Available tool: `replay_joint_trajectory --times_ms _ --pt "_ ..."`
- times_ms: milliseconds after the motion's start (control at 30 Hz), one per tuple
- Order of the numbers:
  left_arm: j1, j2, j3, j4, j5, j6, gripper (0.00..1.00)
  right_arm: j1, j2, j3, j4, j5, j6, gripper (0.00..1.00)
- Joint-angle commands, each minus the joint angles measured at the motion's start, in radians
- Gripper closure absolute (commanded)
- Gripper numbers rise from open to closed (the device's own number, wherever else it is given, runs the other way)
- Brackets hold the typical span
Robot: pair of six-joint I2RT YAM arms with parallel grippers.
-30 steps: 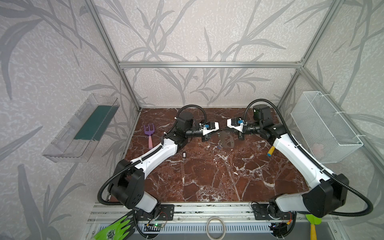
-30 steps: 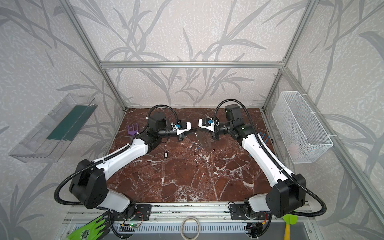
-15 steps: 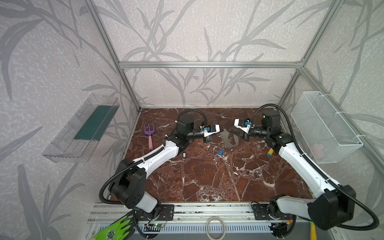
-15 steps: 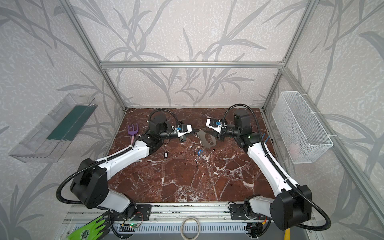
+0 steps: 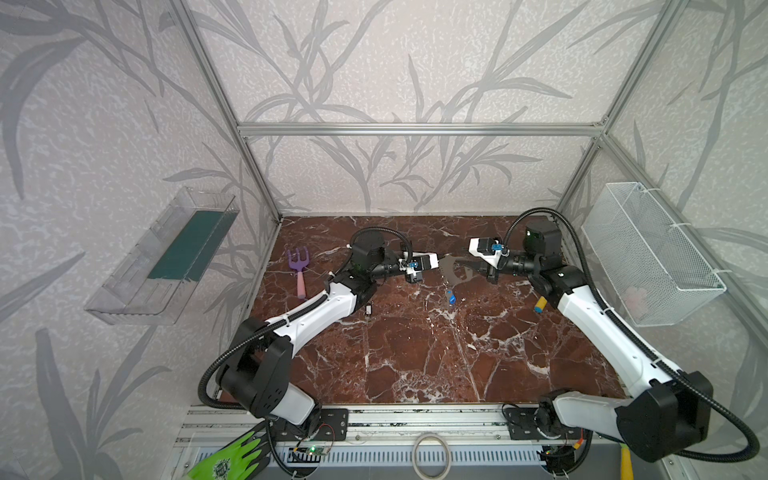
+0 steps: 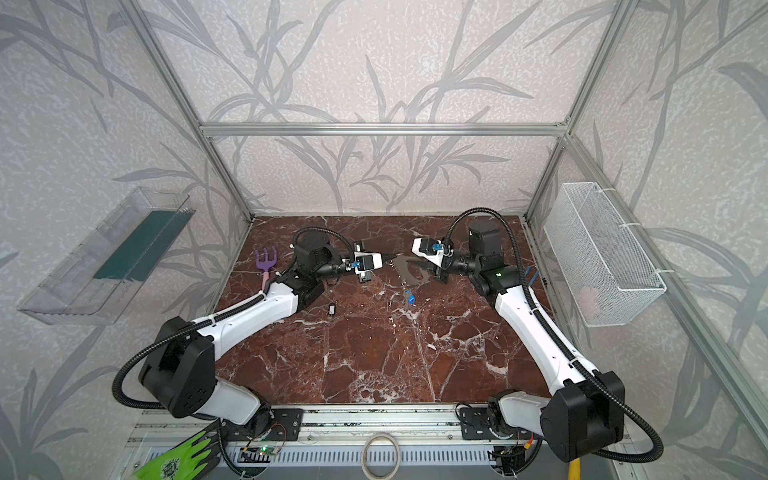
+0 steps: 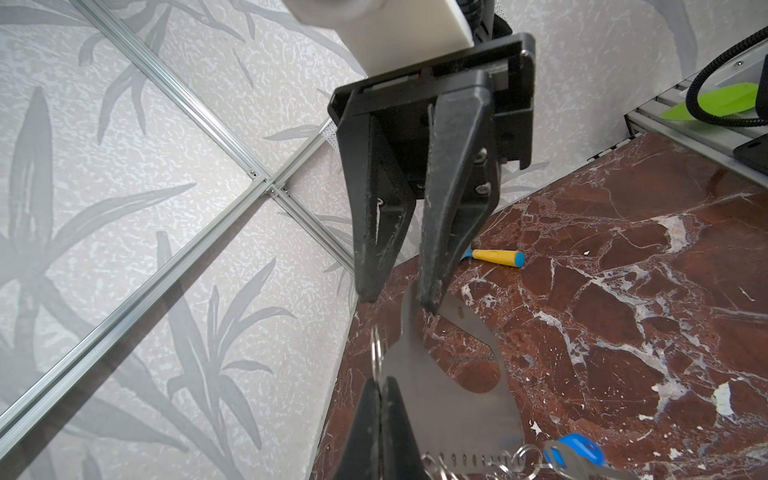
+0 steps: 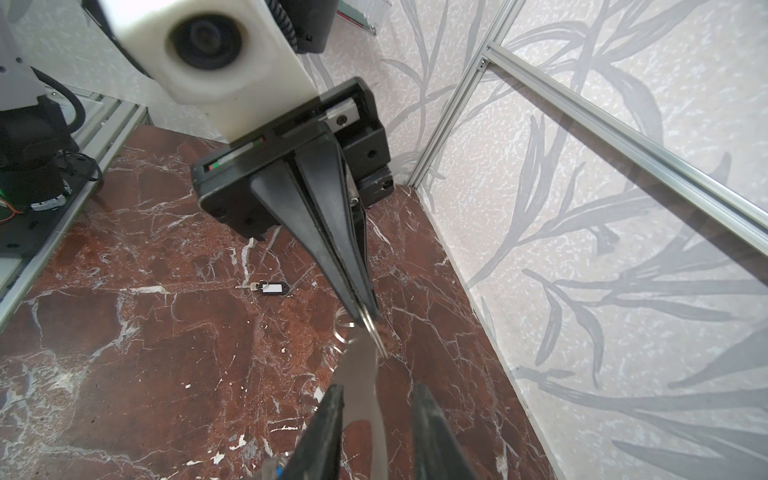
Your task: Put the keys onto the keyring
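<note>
Pinching a keyring [image 7: 436, 399] loop with closed left hand [image 7: 379, 380], right hand [image 7: 399, 301] part-open astride its edge

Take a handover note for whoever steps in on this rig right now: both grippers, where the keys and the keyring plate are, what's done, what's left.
Left gripper: shut, pinching a small split ring on the flat grey metal keyring plate.
Right gripper: open, jaws either side of the plate's opposite edge, not clamped.
Silver key with blue plastic tag: appears to hang from the rings at the plate's looped edge, so likely done.
Key with black-and-white rectangular tag: loose on the red marble table, near the left arm.
Left to do: pick that key up and thread it on.
</note>
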Motion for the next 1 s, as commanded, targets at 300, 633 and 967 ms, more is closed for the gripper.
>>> replay_joint_trajectory --times_ms 300,633,967 --pt "-0.026 -0.061 -0.005 -0.035 -0.052 0.186 1.00 0.043 0.029 0.048 -0.016 0.040 -0.069 0.77" --pt "-0.028 -0.075 0.022 -0.124 -0.052 0.215 1.00 0.043 0.011 0.014 0.026 0.105 -0.090 0.78" --pt "-0.028 -0.085 0.071 -0.239 -0.031 0.166 1.00 0.046 0.030 0.031 -0.005 0.053 -0.091 0.85"
